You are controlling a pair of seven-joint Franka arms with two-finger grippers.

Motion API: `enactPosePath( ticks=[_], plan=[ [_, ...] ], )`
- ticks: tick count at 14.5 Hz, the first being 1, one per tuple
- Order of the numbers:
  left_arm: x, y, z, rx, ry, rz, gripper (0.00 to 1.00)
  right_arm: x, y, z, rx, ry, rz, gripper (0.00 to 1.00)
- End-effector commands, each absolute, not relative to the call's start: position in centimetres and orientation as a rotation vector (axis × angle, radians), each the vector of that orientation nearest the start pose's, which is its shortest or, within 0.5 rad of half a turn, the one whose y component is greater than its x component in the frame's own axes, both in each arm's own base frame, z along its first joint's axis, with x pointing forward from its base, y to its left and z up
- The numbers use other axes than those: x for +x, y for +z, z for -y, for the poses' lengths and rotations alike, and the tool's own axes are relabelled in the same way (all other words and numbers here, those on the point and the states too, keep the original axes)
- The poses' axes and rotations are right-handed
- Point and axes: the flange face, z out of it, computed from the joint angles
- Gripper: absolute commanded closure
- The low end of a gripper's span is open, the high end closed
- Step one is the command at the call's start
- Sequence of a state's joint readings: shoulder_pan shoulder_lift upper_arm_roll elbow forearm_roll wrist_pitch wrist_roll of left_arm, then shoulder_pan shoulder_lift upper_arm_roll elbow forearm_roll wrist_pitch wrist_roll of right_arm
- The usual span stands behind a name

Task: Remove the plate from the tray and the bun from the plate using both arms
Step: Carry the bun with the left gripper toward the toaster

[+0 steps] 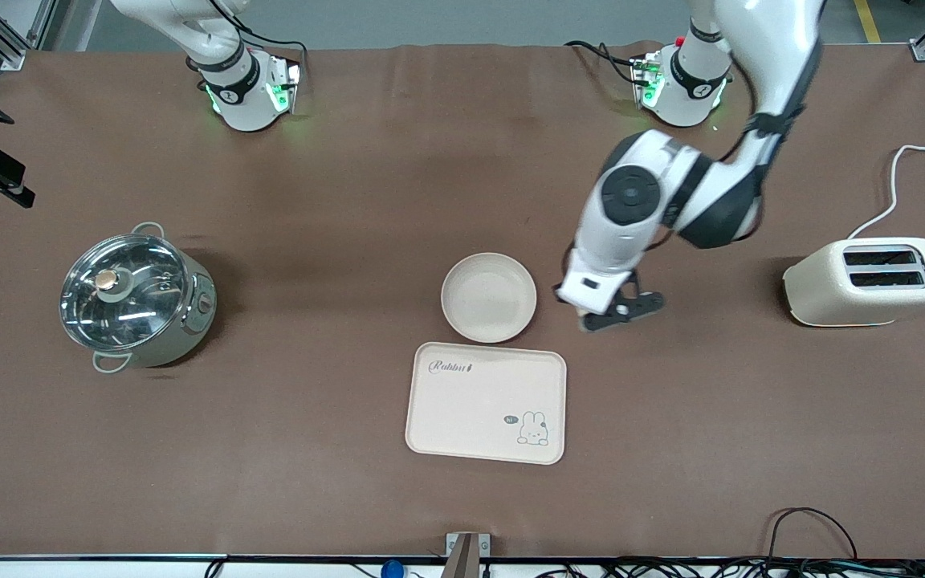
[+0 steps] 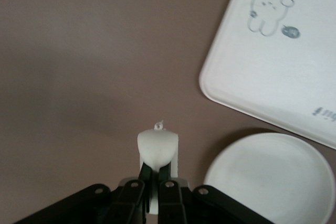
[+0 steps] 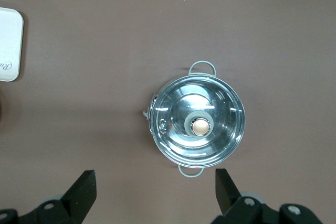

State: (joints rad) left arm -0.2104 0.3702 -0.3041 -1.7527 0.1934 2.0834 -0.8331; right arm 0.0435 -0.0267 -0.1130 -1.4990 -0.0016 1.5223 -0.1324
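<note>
The round cream plate (image 1: 488, 297) lies on the brown table just farther from the front camera than the rabbit tray (image 1: 485, 401). My left gripper (image 1: 601, 315) hangs low over the bare table beside the plate, toward the left arm's end. In the left wrist view this gripper (image 2: 157, 170) is shut on the small pale bun (image 2: 157, 144), with the plate (image 2: 270, 182) and the tray (image 2: 273, 56) close by. My right gripper (image 3: 155, 184) is open and empty, high above the table near the steel pot (image 3: 198, 124); it is at the left edge of the front view.
A lidded steel pot (image 1: 133, 297) stands toward the right arm's end. A cream toaster (image 1: 868, 281) with a white cord stands toward the left arm's end. Cables hang at the table's near edge.
</note>
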Motion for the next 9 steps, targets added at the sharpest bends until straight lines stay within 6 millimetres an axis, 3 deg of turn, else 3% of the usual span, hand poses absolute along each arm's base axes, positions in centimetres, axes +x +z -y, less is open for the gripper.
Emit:
enactPosePath(
  ticks=[1,4,7,9],
  plan=[
    [59.5,33.5,23.5,-3.070,0.038,0.250,0.99,53.7,67.1,4.0,-3.160,-0.072,0.109,0.00],
    [61.2,29.2,17.7,-3.140,0.085,0.192,0.98,54.0,67.0,4.4,-3.162,-0.079,0.102,0.00],
    [60.3,24.2,17.2,-3.190,0.013,0.176,0.93,53.9,66.9,4.2,-3.161,-0.069,0.107,0.00],
    [60.1,22.5,17.2,-3.201,-0.001,0.151,0.77,53.9,67.0,4.0,-3.161,-0.076,0.111,0.00]
  ],
)
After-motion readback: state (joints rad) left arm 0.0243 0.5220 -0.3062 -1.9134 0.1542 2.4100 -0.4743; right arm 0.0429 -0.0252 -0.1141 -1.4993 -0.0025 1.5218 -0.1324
